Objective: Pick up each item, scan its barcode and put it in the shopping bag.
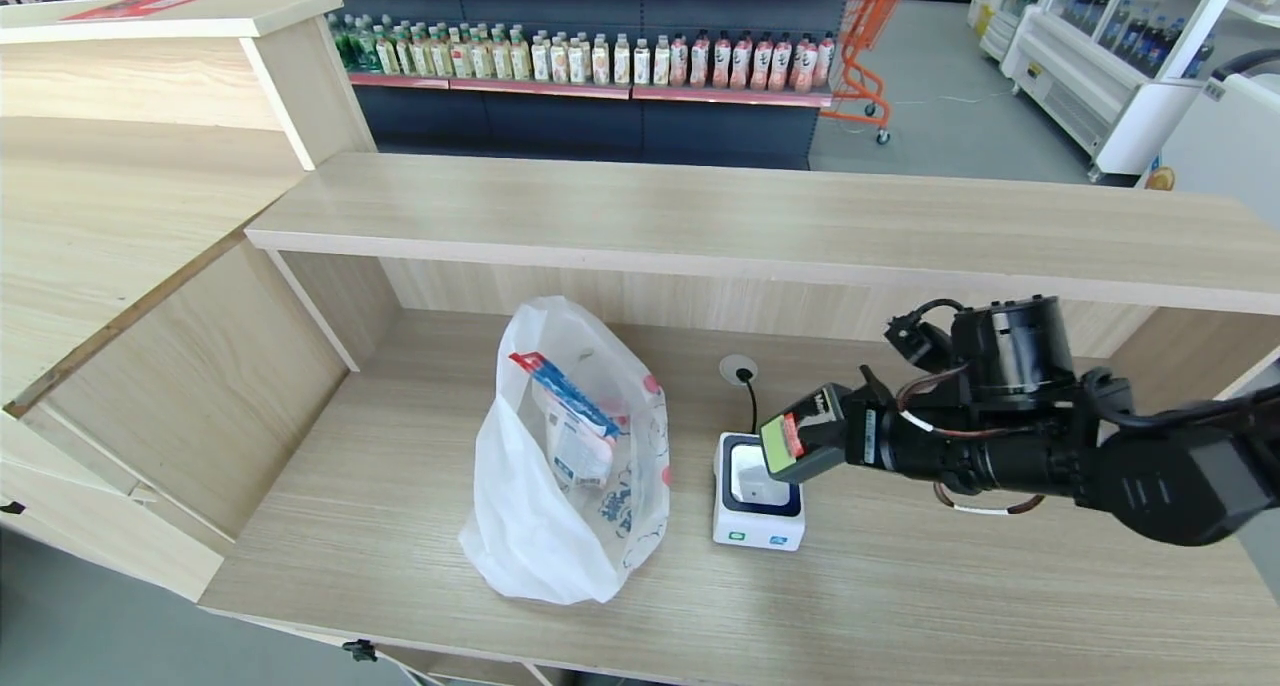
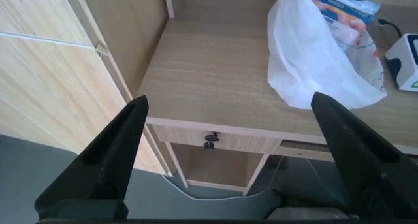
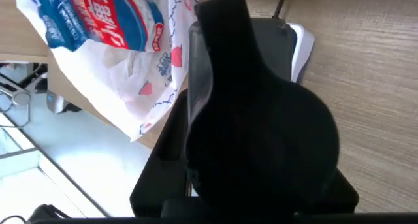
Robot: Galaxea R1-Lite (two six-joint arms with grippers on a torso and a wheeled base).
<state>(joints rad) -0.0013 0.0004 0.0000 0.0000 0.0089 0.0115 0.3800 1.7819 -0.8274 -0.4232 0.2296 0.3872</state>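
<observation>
So the right gripper [image 1: 838, 428] has a small box [image 1: 792, 444] pinched in its fingers, held just above the scanner [image 1: 757, 531] on the wooden counter [image 1: 900, 606]. The shopping bag [image 1: 540, 541] sits just left of the scanner, mouth open, with a blue-and-red packet [image 1: 567, 398] inside. Bottle shelves [image 1: 600, 61] run along the back.
</observation>
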